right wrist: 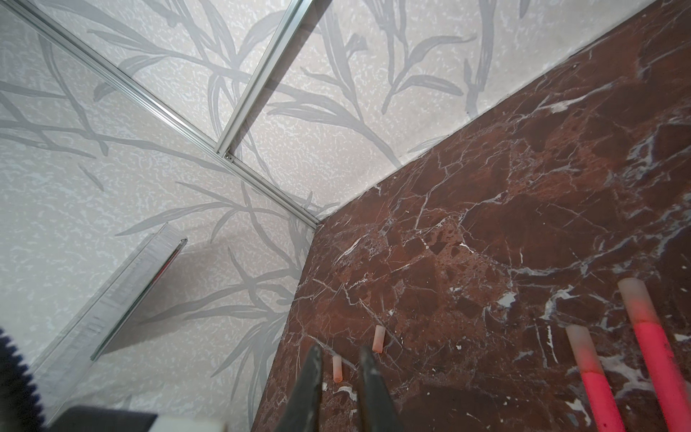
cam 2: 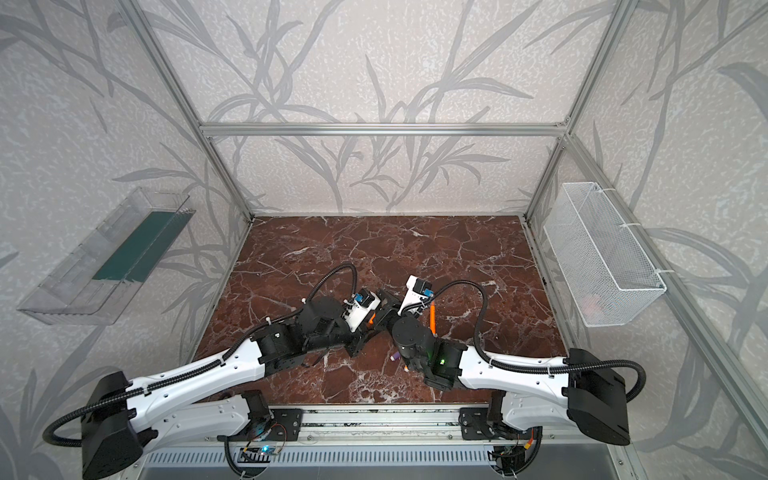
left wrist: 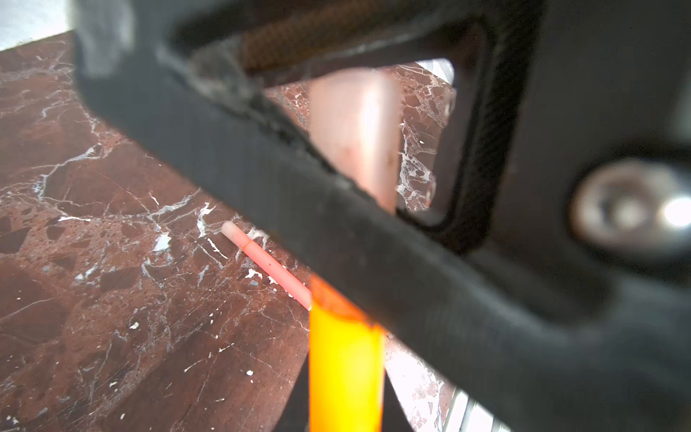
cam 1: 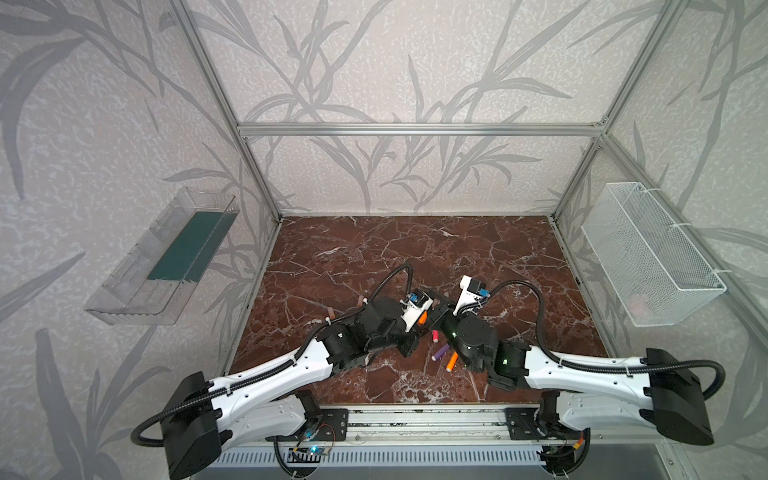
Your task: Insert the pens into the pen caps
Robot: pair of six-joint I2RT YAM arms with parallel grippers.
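Over the middle of the marble desk [cam 1: 374,257], the left pincer [cam 1: 433,308] clamps an orange pen [left wrist: 346,374], its long axis in line with a peach cap [left wrist: 355,131], a black bar [left wrist: 261,179] crossing between. The right pincer [right wrist: 342,359], close by, stands narrow, its hold unclear; two loose caps [right wrist: 378,338] [right wrist: 337,368] lie beyond.

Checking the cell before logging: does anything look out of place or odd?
Nothing looks damaged or spilled. One oddity: a pinkish thing lies inside the white wire basket at the right, too blurred to identify.
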